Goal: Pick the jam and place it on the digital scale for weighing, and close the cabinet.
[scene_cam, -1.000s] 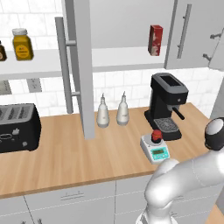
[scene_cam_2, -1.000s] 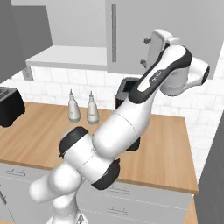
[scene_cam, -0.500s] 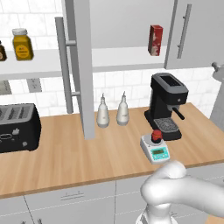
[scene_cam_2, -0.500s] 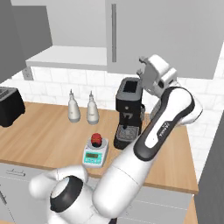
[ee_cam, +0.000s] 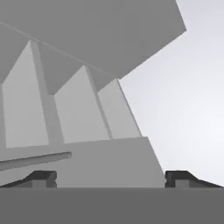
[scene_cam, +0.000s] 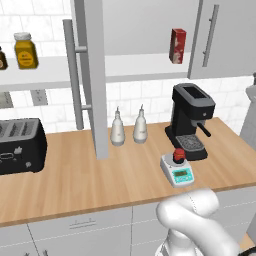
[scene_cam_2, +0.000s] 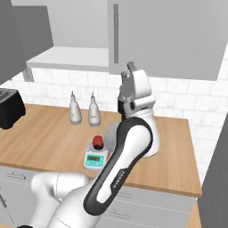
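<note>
A simulated kitchen was shown, with a long wooden counter [scene_cam: 75, 175] under a white tiled wall and white base drawers below it. On the right part of the counter, just in front of a black coffee machine [scene_cam: 189, 120], the small white square digital scale with a teal display [scene_cam: 177, 170] was standing. The tiny squat dark jam jar with a red lid [scene_cam: 178, 155] was placed on the round plate of the scale, so the weighing part could be judged as done.

The large grey wall cabinet with long vertical bar handles [scene_cam: 92, 75] was not closed: its left door was seen standing out toward the room, edge-on, and the white shelf inside was open to view with a tall red carton [scene_cam: 177, 45] and an amber jar with a white lid [scene_cam: 25, 50] on it. The closing was therefore left to do.

The two-finger gripper [scene_cam_2: 129, 85] was raised high, near the right cabinet door [scene_cam_2: 164, 35]. In the hand view its dark fingertips [ee_cam: 40, 177] were held wide apart, with nothing between them.
</note>
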Controlling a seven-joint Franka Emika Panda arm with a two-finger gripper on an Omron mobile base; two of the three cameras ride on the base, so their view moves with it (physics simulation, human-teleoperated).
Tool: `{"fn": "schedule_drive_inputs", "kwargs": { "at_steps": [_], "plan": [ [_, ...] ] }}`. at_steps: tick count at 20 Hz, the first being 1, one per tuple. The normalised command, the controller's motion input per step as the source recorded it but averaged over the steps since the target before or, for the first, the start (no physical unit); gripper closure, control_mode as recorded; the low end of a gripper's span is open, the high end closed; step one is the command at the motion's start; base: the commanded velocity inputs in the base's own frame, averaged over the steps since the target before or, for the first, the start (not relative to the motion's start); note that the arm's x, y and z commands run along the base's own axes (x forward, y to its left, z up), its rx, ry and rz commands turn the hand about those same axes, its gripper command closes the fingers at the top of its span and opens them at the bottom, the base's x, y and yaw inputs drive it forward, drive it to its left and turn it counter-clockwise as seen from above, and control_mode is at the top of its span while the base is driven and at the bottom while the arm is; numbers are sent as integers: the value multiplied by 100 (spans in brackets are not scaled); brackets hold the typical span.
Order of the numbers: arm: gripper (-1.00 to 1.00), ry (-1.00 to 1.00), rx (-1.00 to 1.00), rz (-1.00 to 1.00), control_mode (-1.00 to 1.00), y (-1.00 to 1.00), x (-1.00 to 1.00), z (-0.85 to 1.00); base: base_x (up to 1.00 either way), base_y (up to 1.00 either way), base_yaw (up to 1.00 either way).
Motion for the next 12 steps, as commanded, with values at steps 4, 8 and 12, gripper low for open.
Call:
{"fn": "schedule_drive_inputs", "kwargs": {
  "at_steps": [4, 8, 12],
  "plan": [
    [-100, 3, 22, 0, -100, 4, -98, 37, 0, 0, 0],
    [-100, 4, 22, 1, -100, 78, -94, 21, 0, 0, 0],
    [-100, 0, 16, 8, -100, 87, -71, 1, 0, 0, 0]
  ]
}}
